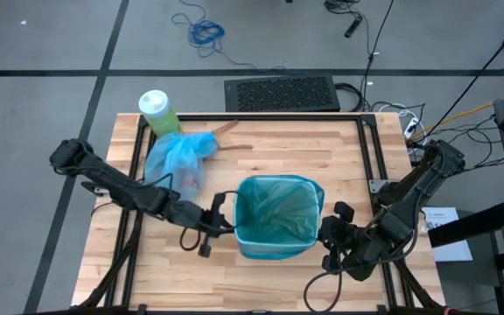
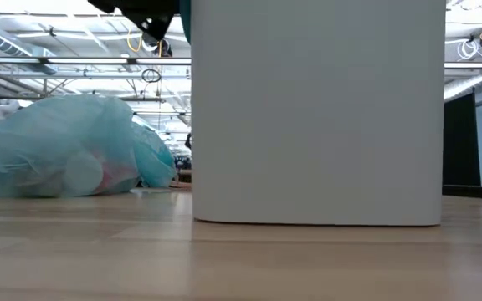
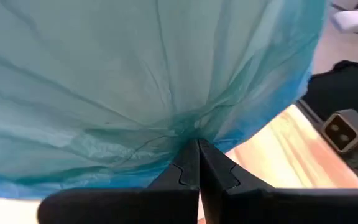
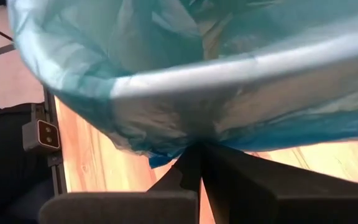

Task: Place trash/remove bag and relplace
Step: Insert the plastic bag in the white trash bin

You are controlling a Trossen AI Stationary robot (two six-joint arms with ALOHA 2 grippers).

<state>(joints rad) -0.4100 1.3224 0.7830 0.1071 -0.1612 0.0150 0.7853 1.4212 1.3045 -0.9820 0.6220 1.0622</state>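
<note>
Now the white wastebasket (image 1: 277, 249) stands on the tabletop (image 1: 261, 153), lined with a teal-green bag (image 1: 276, 213). At its 9 o'clock the left gripper (image 1: 227, 220) has its jaws clenched on the liner's edge; at 3 o'clock the right gripper (image 1: 329, 229) pinches it likewise. The filled sky-blue bag (image 1: 177, 157) lies at 10 o'clock, beside a green bottle (image 1: 157, 112).

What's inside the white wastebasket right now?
A teal-green liner lines the wastebasket, folded over its rim; each pincer, left and right, pinches it. No trash shows; the folds hide the bottom.
</note>
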